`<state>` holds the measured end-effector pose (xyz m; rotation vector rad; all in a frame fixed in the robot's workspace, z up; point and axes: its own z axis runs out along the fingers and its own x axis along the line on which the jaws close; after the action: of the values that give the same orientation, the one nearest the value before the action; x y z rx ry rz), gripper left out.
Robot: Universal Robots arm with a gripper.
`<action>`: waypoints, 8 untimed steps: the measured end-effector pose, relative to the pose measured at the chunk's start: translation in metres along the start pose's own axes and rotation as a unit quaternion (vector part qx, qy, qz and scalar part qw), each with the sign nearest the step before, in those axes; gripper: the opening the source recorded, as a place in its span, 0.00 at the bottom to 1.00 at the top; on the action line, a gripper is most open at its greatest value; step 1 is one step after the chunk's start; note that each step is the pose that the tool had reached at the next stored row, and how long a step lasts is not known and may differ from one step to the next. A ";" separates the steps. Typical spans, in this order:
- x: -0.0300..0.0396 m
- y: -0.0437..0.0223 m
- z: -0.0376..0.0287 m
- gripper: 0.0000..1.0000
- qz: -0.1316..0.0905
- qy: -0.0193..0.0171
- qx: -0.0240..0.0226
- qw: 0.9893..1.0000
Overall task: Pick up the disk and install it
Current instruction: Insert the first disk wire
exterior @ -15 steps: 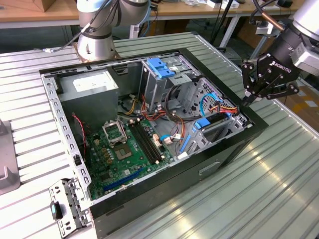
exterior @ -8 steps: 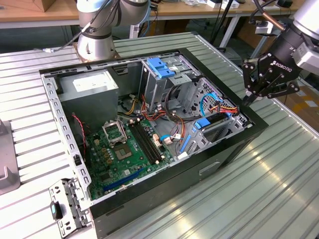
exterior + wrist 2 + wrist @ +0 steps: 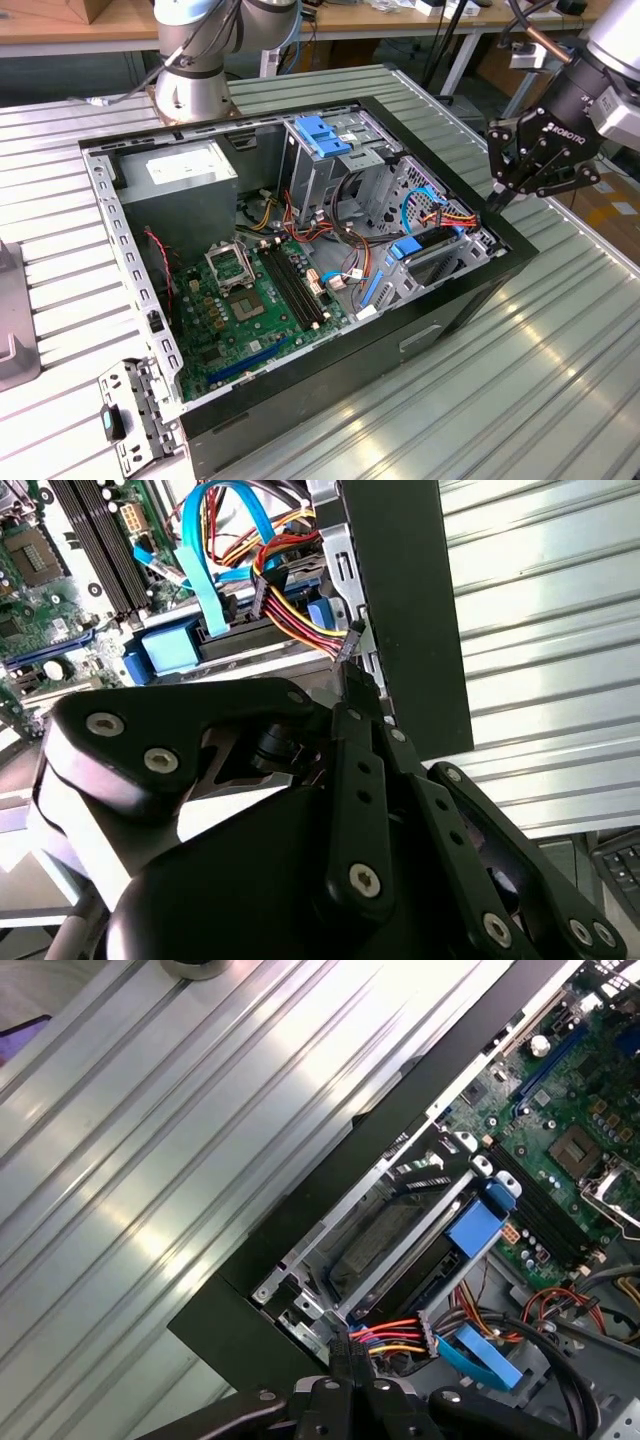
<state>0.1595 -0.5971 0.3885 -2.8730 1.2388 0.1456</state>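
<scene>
Ribbed metal table (image 3: 560, 370) under open computer case (image 3: 440, 300)

Gripper (image 3: 497, 200) at about 3 o'clock in exterior view, fingers drawn together, tips pointing toward 7 o'clock, the coloured wires' black connector between them. Black finger linkages (image 3: 360, 780) folded close in second wrist view (tips meeting at (image 3: 340, 1375) in first wrist view). Grey arm base (image 3: 190, 85) at 11 o'clock; wrist (image 3: 610, 60) at 2 o'clock.
</scene>
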 end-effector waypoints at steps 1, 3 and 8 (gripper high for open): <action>0.0000 0.0000 0.0004 0.10 -0.002 0.000 0.000 1.000; 0.0001 0.0000 0.0009 0.10 -0.006 0.000 -0.001 1.000; 0.0002 -0.0001 0.0012 0.10 -0.007 0.000 0.002 1.000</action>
<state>0.1595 -0.5972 0.3873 -2.8782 1.2186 0.1426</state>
